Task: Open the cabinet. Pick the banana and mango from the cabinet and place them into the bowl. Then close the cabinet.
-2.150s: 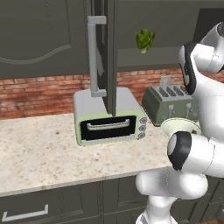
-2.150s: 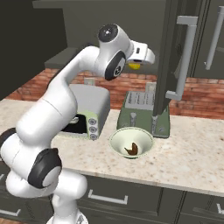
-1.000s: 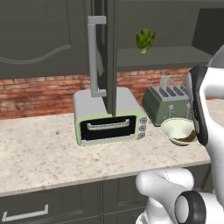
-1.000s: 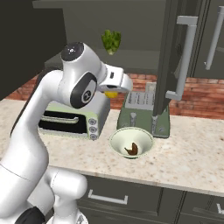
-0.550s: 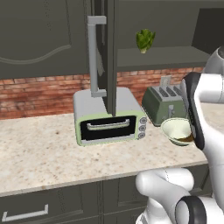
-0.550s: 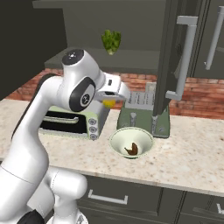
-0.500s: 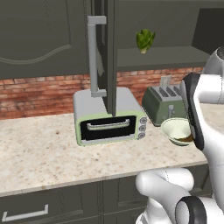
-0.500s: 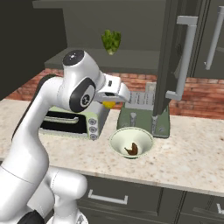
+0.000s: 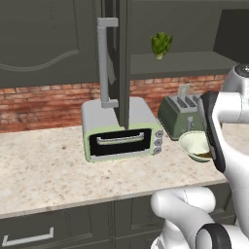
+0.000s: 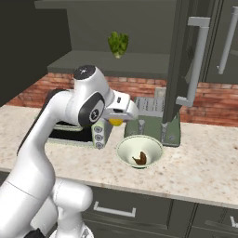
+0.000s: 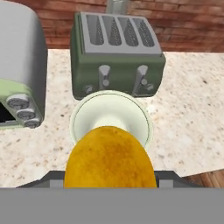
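**Mango held above the bowl, banana already in it**

While the cabinet [image 10: 186, 60] stands with its door swung out toward the robot, the gripper [image 10: 119, 118] hangs above and just to one side of the bowl [image 10: 139, 149], its fingers closed on the mango [image 10: 116, 122]. From the hand view the mango [image 11: 109, 159] fills the lower centre, hiding the fingertips, with the bowl's pale rim [image 11: 78, 116] directly beyond it, so the hand is judged to be lined up for a drop rather than a set-down.

The banana [image 10: 141, 158] lies inside the bowl as a dark curved shape against its floor. The bowl sits on the counter [image 10: 204, 162] just in front of the toaster [image 10: 153, 118] and beside the toaster oven [image 9: 121, 129]; this position keeps it within short reach of the open shelf.

A lettuce head [image 10: 118, 44] remains on the cabinet shelf and is not part of the task.

Judgement: the second placement is near completion. Release of the mango and closing of the door are outstanding. The protruding door edge sits close to the arm's working path and is a collision risk.
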